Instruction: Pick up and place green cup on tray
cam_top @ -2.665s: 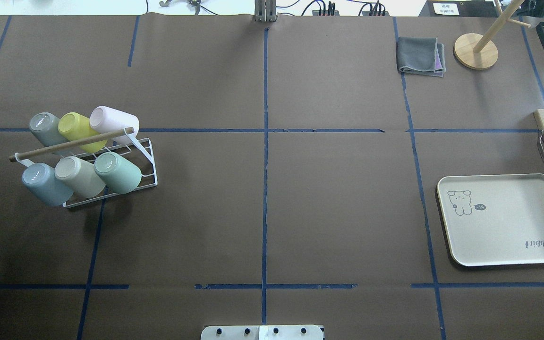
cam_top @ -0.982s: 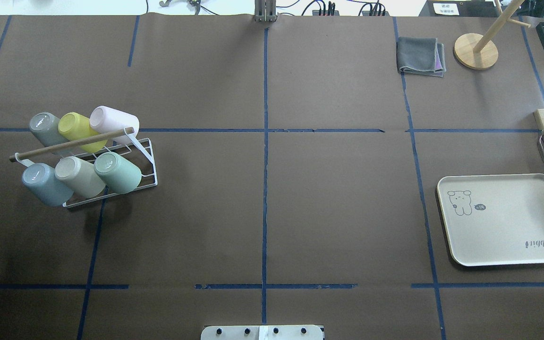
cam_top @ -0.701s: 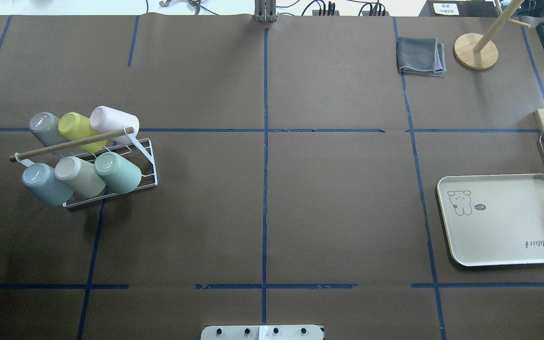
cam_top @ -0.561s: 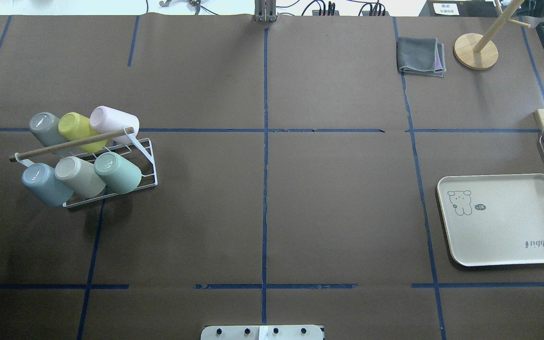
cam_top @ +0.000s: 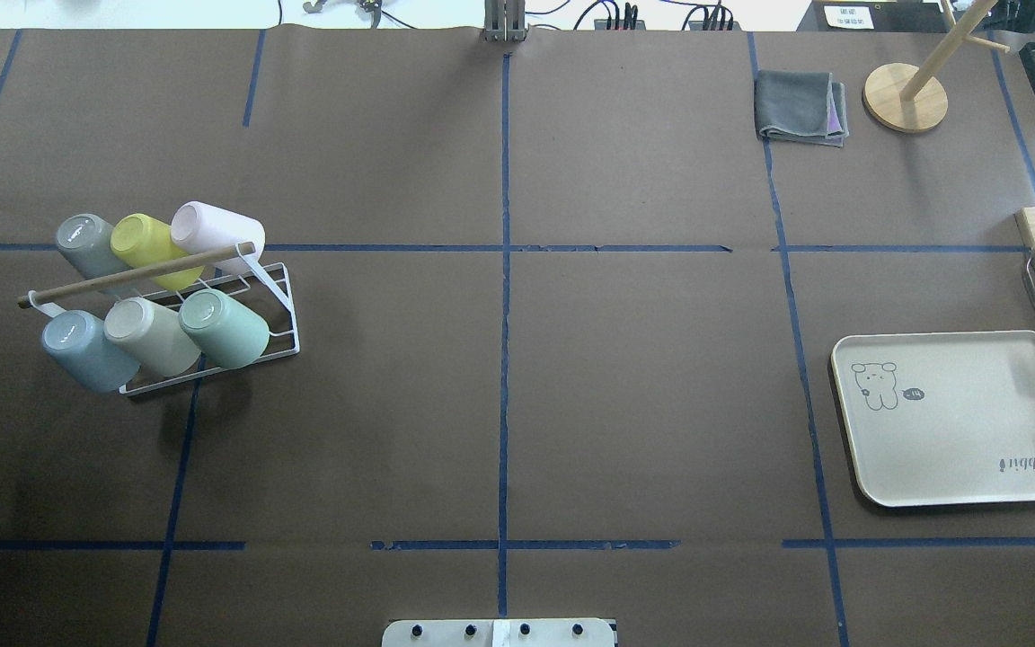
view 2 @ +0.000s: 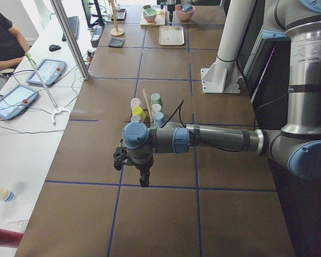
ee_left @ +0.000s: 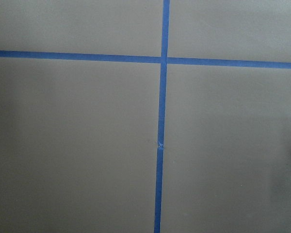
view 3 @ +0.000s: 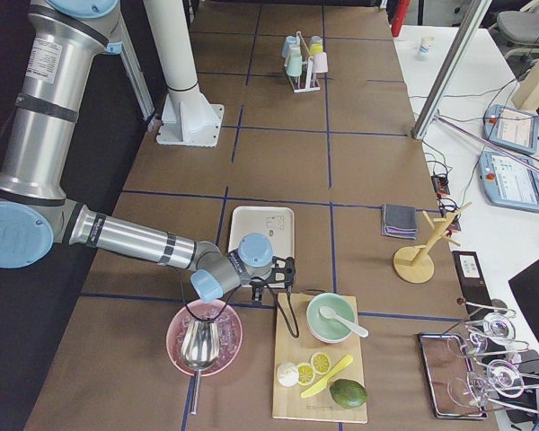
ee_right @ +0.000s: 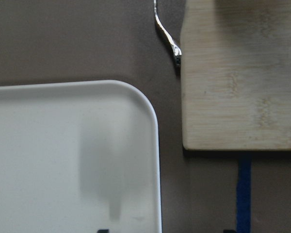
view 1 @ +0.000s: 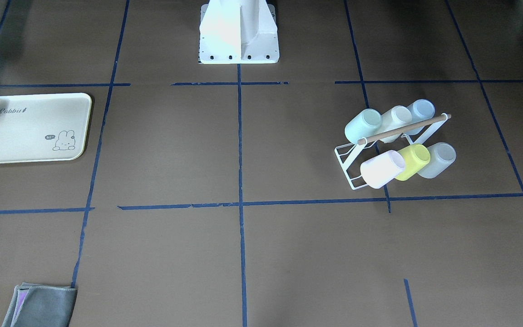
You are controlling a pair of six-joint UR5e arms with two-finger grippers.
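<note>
Mint target: the green cup (cam_top: 224,328) hangs inverted on the white wire rack (cam_top: 291,310). It is the end cup of the row nearest our base, with the beige cup (cam_top: 154,337) just beside it at 9 o'clock.
Long axis: tilted, with the base toward 10 o'clock and the mouth toward 4 o'clock in the overhead view.
Left gripper (view 2: 143,179): we cannot tell whether it is spread or closed. In the left-end view the rack lies near, at its 12 o'clock.
Right gripper (ee_right: 165,231): its fingertips look spread with nothing between them. It hovers at the 3 o'clock rim of the tray (cam_top: 958,449), well apart from the cup.
Nearer arm: we judge the left. The cup's 3 o'clock flank is free of neighbours.
</note>
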